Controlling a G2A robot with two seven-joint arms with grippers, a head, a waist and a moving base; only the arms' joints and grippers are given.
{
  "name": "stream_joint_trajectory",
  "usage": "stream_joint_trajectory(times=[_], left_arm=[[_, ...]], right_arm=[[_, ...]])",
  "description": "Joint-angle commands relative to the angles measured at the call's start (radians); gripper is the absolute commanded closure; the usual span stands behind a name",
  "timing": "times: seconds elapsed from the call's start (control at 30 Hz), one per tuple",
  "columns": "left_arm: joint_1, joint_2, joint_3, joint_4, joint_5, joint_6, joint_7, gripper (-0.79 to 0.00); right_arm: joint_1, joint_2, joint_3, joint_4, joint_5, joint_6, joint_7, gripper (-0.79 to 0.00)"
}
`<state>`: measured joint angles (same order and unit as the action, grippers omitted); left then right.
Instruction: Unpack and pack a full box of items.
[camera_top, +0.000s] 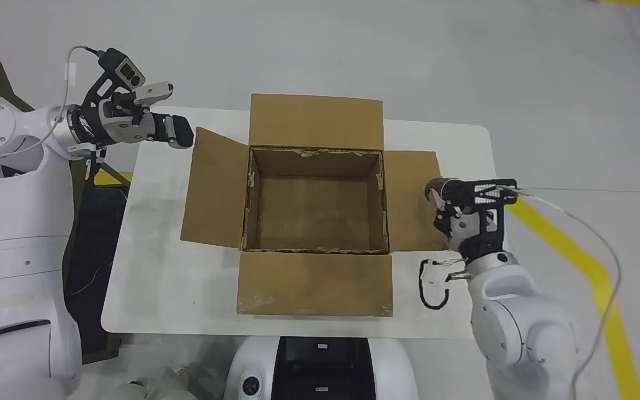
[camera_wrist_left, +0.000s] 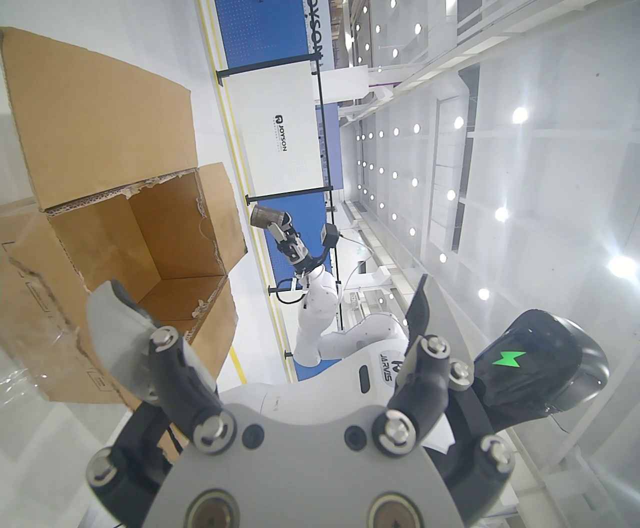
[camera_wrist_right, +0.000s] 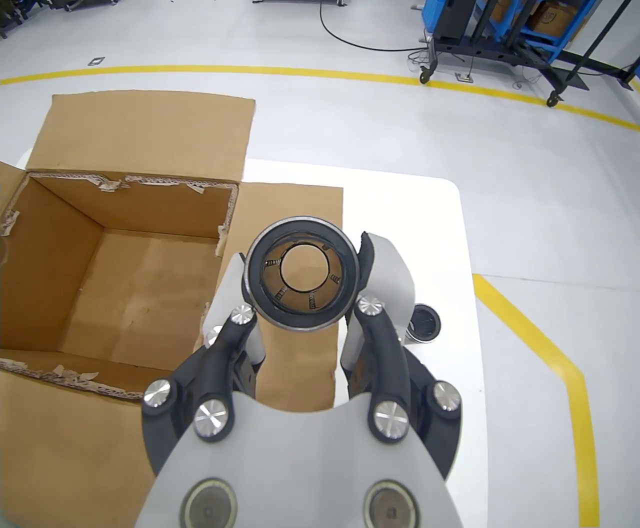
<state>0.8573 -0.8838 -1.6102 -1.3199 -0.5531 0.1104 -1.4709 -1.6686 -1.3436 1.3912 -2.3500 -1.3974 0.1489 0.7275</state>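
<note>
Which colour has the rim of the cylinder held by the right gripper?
The rim is black; the right wrist view shows it best.

Box (camera_top: 315, 285) sits centred on table (camera_top: 150, 270); cylinder (camera_wrist_right: 424, 327) stands right of it.

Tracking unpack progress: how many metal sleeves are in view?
2. One sleeve is held by the right end effector above the box flap; the second sleeve stands on the table beside that flap. Others may be hidden.

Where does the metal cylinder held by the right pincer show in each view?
Top view: metal cylinder at the cardboard box's right flap edge.
Left wrist view: far off, past the box.
Right wrist view: held in the right pincer.
Shared landmark: the open cardboard box.
</note>
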Motion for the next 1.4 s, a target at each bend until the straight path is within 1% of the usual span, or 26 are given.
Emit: stream_joint_trajectory(times=[0.0,0.5,0.6,0.73,0.93,1.13,1.37], left_arm=[[0.0,0.0,0.0,0.0,0.0,0.0,0.0,-0.785],[0.0,0.0,0.0,0.0,0.0,0.0,0.0,-0.785],[0.0,0.0,0.0,0.0,0.0,0.0,0.0,-0.785],[0.0,0.0,0.0,0.0,0.0,0.0,0.0,-0.785],[0.0,0.0,0.0,0.0,0.0,0.0,0.0,-0.785],[0.0,0.0,0.0,0.0,0.0,0.0,0.0,-0.785],[0.0,0.0,0.0,0.0,0.0,0.0,0.0,-0.785]], right_arm=[[0.018,-0.001,-0.016,0.0,0.002,0.001,0.01,0.0],[0.137,-0.015,-0.193,0.0,-0.014,0.007,0.098,0.0],[0.173,-0.02,-0.235,0.022,-0.015,0.009,0.116,0.0],[0.236,-0.03,-0.299,0.079,-0.005,0.021,0.137,0.0],[0.35,-0.052,-0.385,0.201,0.023,0.061,0.165,0.0],[0.455,-0.077,-0.439,0.322,0.077,0.108,0.187,0.0],[0.551,-0.105,-0.484,0.459,0.157,0.148,0.196,0.0]])
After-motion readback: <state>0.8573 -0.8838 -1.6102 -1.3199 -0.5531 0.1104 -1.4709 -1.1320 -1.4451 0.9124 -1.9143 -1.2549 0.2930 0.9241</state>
